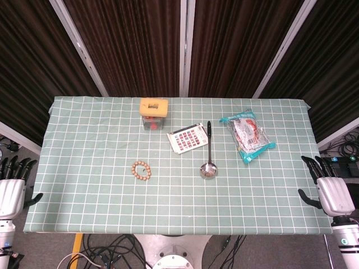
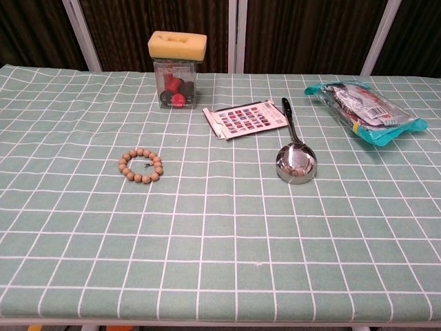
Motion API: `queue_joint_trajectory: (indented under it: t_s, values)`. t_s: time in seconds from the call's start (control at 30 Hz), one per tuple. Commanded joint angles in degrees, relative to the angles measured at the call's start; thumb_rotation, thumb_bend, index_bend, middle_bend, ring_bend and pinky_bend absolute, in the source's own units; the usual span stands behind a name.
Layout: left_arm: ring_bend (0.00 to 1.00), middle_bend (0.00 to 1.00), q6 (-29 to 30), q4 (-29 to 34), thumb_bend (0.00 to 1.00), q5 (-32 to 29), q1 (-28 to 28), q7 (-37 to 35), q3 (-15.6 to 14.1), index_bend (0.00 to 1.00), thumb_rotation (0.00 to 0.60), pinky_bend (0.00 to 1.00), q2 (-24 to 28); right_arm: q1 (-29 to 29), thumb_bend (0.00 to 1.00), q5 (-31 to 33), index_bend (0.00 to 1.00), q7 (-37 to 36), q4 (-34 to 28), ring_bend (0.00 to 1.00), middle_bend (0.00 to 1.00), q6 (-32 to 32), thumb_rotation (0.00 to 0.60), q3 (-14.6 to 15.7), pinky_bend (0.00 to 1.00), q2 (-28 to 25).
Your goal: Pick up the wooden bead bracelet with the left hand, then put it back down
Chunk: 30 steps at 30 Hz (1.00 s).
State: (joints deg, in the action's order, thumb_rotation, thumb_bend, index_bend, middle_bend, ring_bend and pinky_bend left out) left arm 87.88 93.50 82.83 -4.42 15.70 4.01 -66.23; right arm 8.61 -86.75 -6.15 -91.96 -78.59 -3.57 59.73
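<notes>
My left hand hangs off the left edge of the surface, near its front corner, fingers spread and pointing level toward the back, holding nothing. My right hand mirrors it just off the right edge near the front corner, fingers also apart and empty. Neither hand shows in the chest view.

The wooden bead bracelet lies flat on the green checked cloth, left of centre and well apart from both hands; the chest view shows it as a closed ring of tan beads with a small dark knot inside.

To its right sits a metal ladle, bowl toward the front edge and black handle pointing to the back. Just beside the handle lies a printed card, tilted. Toward the back edge stands a clear box with a yellow sponge on top. Near the back right corner rests a teal-edged packet.
</notes>
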Motion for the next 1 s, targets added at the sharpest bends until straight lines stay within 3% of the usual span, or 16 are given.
queue_joint_trajectory:
  t_s: [0.03, 0.27, 0.47, 0.73, 1.0]
  values:
    - [0.04, 0.15, -0.90, 0.01, 0.01, -0.47, -0.14, 0.11, -0.26, 0.17, 0.600, 0.04, -0.05, 0.14, 0.20, -0.39, 0.00, -0.47, 0.12, 0.00, 0.11, -0.28, 0.600, -0.05, 0.00, 0.08]
    - [0.04, 0.15, -2.02, 0.87, 0.01, -1.42, -0.08, -0.19, -0.57, 0.17, 0.600, 0.04, 0.42, -0.18, 0.20, -0.88, 0.00, -0.35, 0.18, 0.00, 0.11, -1.75, 0.600, -0.16, 0.00, -0.09]
    - [0.04, 0.18, -3.03, 1.52, 0.01, 3.59, -2.59, -1.95, -0.54, 0.21, 0.600, 0.05, 1.85, -0.67, 0.20, -1.36, 0.00, -0.32, -0.06, 0.00, 0.11, -3.53, 0.600, -0.45, 0.00, -0.95]
    - [0.13, 0.32, -11.94, -0.10, 0.02, 15.50, -14.54, -7.64, 0.87, 0.33, 0.600, 0.09, 1.90, -1.03, 0.20, -1.91, 0.00, 0.08, -1.19, 0.00, 0.10, -5.12, 0.600, -0.79, 0.00, -2.40]
    - [0.14, 0.34, -25.96, -7.51, 0.07, 19.98, -27.30, -5.59, 1.03, 0.35, 0.600, 0.09, -6.79, -1.68, 0.20, -1.71, 0.00, -0.14, -1.73, 0.00, 0.10, -5.70, 0.600, -0.52, 0.00, -3.06]
